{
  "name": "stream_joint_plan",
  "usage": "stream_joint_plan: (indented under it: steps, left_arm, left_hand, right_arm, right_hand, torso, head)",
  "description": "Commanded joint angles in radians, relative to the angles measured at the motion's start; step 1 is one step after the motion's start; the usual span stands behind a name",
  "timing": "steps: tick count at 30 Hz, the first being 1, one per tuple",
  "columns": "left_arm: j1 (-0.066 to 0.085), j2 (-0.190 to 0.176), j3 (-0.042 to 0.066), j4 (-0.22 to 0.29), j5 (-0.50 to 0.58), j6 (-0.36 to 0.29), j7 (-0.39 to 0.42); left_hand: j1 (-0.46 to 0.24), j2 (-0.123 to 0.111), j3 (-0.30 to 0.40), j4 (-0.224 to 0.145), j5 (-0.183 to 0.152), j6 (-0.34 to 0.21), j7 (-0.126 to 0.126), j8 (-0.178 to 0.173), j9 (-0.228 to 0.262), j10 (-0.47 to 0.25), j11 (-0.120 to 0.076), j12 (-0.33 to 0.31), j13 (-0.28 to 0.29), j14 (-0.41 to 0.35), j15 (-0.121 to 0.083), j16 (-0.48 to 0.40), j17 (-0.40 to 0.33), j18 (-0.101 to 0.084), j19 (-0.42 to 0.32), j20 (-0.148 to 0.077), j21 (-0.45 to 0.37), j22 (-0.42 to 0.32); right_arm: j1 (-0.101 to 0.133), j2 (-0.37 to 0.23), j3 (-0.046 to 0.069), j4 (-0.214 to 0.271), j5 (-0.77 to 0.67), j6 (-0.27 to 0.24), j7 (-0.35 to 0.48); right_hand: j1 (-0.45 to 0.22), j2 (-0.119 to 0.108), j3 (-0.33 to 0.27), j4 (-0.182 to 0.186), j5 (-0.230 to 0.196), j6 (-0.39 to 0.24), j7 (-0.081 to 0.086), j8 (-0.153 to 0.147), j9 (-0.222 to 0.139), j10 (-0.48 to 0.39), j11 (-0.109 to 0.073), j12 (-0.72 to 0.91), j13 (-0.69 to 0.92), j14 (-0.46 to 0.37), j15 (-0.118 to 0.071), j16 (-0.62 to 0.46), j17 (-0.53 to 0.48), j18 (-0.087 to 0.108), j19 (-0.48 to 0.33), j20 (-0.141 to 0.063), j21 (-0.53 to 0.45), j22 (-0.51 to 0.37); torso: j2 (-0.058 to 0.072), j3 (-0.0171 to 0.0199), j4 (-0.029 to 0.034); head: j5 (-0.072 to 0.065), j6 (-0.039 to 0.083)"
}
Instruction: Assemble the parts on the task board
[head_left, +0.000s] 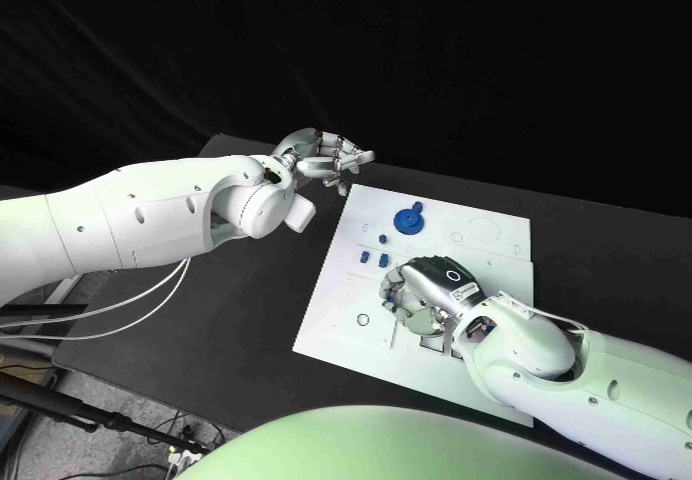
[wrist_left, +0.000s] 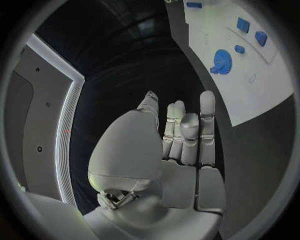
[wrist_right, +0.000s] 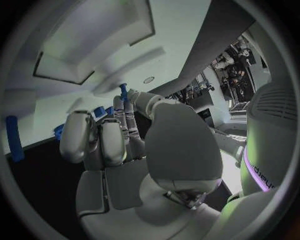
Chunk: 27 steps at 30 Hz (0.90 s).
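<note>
The white task board (head_left: 346, 335) lies in the middle of the black table. A blue gear (head_left: 410, 220) stands on its far part, and two small blue parts (head_left: 368, 258) lie beside each other nearer the middle. My right hand (head_left: 426, 295) hovers low over the board's centre with its fingers curled down. In the right wrist view its thumb and a finger pinch a thin blue peg (wrist_right: 123, 91). My left hand (head_left: 325, 158) hangs off the board's far left corner, fingers loosely apart and holding nothing. The left wrist view shows the gear (wrist_left: 221, 61) and the board (wrist_left: 262, 90) beyond that hand (wrist_left: 181, 135).
Bare black table (head_left: 216, 330) lies left of the board and beyond it. In the right wrist view, a blue bar (wrist_right: 14, 137) and other small blue parts (wrist_right: 99, 111) lie on the board (wrist_right: 94, 30) past the fingers. White cables hang off the table's left edge.
</note>
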Motion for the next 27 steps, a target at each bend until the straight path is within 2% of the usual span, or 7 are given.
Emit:
stream_joint_plan:
  steps: [1, 8, 14, 24, 27]
  left_arm:
    - [0.001, 0.002, 0.001, 0.002, -0.004, 0.017, 0.001]
    - [0.001, 0.002, 0.001, 0.002, -0.004, 0.018, -0.001]
    - [0.001, 0.002, 0.001, 0.002, -0.004, 0.020, -0.002]
    - [0.001, 0.003, 0.001, 0.000, -0.004, 0.022, -0.003]
    - [0.001, 0.003, 0.001, 0.000, -0.004, 0.022, -0.004]
  left_hand:
    - [0.002, -0.006, 0.006, 0.001, 0.000, -0.006, -0.001, -0.004, -0.002, -0.005, 0.001, -0.007, -0.003, 0.006, 0.005, 0.009, 0.002, 0.014, 0.000, 0.007, -0.003, -0.001]
    - [0.002, -0.006, 0.006, 0.001, 0.000, -0.006, -0.001, -0.004, -0.002, -0.005, 0.001, -0.007, -0.003, 0.006, 0.005, 0.009, 0.002, 0.014, 0.000, 0.007, -0.003, -0.001]
    - [0.002, -0.006, 0.007, 0.001, 0.000, -0.006, -0.001, -0.004, -0.002, -0.005, 0.001, -0.007, -0.004, 0.006, 0.005, 0.009, 0.002, 0.014, 0.001, 0.007, -0.003, -0.001]
    - [0.002, -0.007, 0.006, 0.001, 0.000, -0.007, 0.000, -0.004, -0.002, -0.005, 0.001, -0.007, -0.004, 0.006, 0.005, 0.010, 0.002, 0.014, 0.001, 0.007, -0.003, -0.001]
    - [0.002, -0.007, 0.006, 0.001, 0.000, -0.007, 0.000, -0.004, -0.002, -0.005, 0.001, -0.007, -0.004, 0.006, 0.005, 0.010, 0.002, 0.014, 0.001, 0.007, -0.003, -0.001]
  right_arm:
    - [-0.001, 0.003, -0.002, -0.002, -0.014, 0.036, 0.002]
    - [-0.002, 0.007, -0.005, -0.004, -0.015, 0.045, 0.002]
    - [-0.002, 0.007, -0.006, -0.004, -0.014, 0.034, 0.001]
    - [-0.002, 0.004, -0.006, -0.003, -0.014, 0.014, 0.007]
    - [-0.002, 0.002, -0.006, 0.000, -0.014, 0.003, 0.011]
  right_hand:
    - [0.007, 0.001, 0.000, -0.006, 0.005, -0.002, 0.003, -0.006, 0.001, 0.008, 0.000, 0.002, 0.000, 0.012, -0.006, 0.003, 0.000, -0.007, 0.006, -0.004, -0.003, 0.119]
    - [0.001, -0.007, -0.005, -0.008, 0.005, -0.004, 0.003, -0.009, 0.002, 0.007, 0.001, -0.001, -0.002, 0.011, -0.005, 0.002, -0.003, -0.007, 0.004, -0.003, -0.008, 0.118]
    - [-0.006, -0.025, -0.016, -0.013, 0.005, -0.014, 0.007, -0.018, 0.002, 0.003, 0.004, -0.008, -0.005, 0.009, -0.003, -0.002, -0.010, -0.005, 0.000, -0.002, -0.019, 0.115]
    - [-0.020, -0.054, -0.038, -0.020, 0.005, -0.061, 0.026, -0.060, -0.009, -0.049, 0.023, -0.043, -0.016, 0.005, 0.012, -0.006, -0.018, -0.001, -0.010, 0.010, -0.050, 0.107]
    - [-0.020, -0.057, -0.102, -0.028, 0.006, -0.089, 0.028, -0.091, -0.017, -0.102, 0.029, -0.058, -0.019, -0.005, 0.019, -0.022, -0.041, 0.009, -0.028, 0.017, -0.104, 0.088]
  torso:
    - [0.000, -0.0005, -0.0005]
    - [0.000, 0.0003, 0.0002]
    - [0.000, 0.0003, -0.0003]
    - [-0.001, 0.0007, -0.0008]
    - [-0.001, 0.0006, -0.0009]
  head:
    - [0.000, 0.000]
    - [-0.001, 0.000]
    - [0.000, 0.000]
    - [-0.001, 0.000]
    - [-0.002, 0.000]
